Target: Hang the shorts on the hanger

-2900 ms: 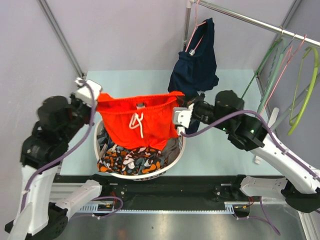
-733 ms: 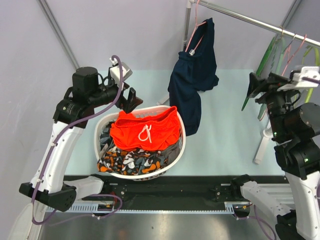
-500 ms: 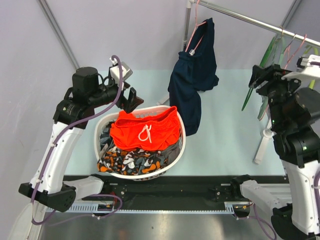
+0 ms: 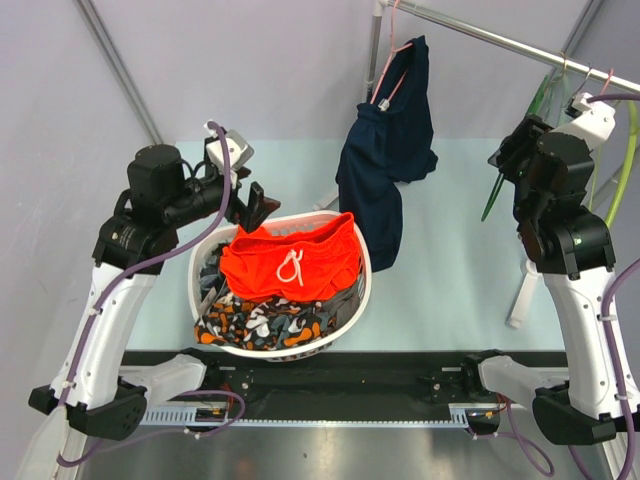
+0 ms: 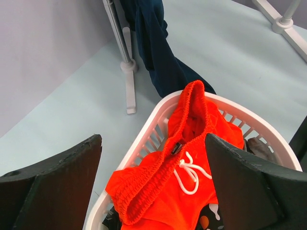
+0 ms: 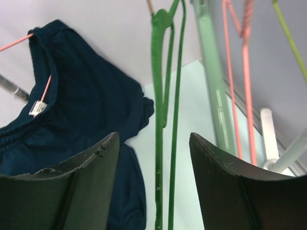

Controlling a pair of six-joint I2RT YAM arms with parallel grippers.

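We find the bright orange-red fabric shorts (image 4: 290, 262) heaped in the white plastic basket (image 4: 367, 285). Above the basket's far-left rim, the left gripper (image 5: 153, 140) gapes wide, empty. Well right of the basket, the right gripper (image 6: 153, 136) stands part-open astride the dark green thin plastic hanger (image 6: 158, 96), not clamping it.

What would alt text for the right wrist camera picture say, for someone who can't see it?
A dark green hanger hangs between the open fingers of the right end effector, apparently untouched. A navy garment hangs at the picture's left; a pale green hanger and a pink hanger hang at its right.
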